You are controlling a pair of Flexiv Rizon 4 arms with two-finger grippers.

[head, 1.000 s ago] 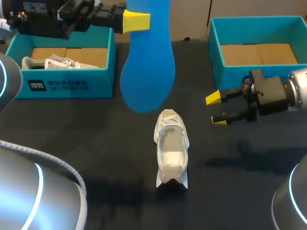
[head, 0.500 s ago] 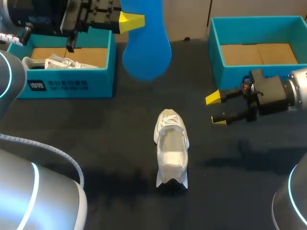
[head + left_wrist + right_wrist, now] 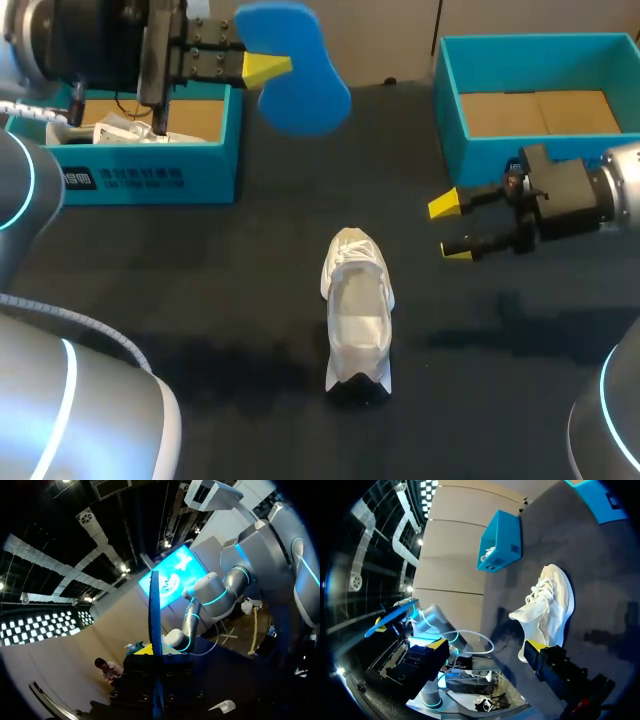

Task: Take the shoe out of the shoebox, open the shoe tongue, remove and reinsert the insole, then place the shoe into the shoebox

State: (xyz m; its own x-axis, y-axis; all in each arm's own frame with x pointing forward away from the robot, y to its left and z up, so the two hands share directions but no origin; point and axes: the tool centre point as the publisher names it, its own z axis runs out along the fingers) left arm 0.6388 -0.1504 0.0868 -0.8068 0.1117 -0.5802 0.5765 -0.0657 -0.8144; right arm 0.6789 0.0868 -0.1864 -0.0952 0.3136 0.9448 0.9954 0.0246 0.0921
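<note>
Up over the table's far left: insole pinched in the left gripper, shoe waiting mid-table.

Seen edge-on from the left wrist, the blue insole [image 3: 293,75] hangs in the air, clamped near its middle between the fingers of the left gripper [image 3: 262,68]. It looks thin, light and bendy, so gripping its flat faces near the middle seems right, leaving an end free to feed in. The white shoe [image 3: 357,305] stands upright on the dark table [image 3: 200,280], mouth open, well apart from the insole. It is probably light and soft-sided, prone to sliding, so I would steady it at the heel. The right gripper [image 3: 450,228] hovers just beside it, fingers spread and empty. The left shoebox [image 3: 140,175] holds another white shoe [image 3: 115,130]. The right shoebox [image 3: 470,155] shows only brown cardboard [image 3: 540,112].
</note>
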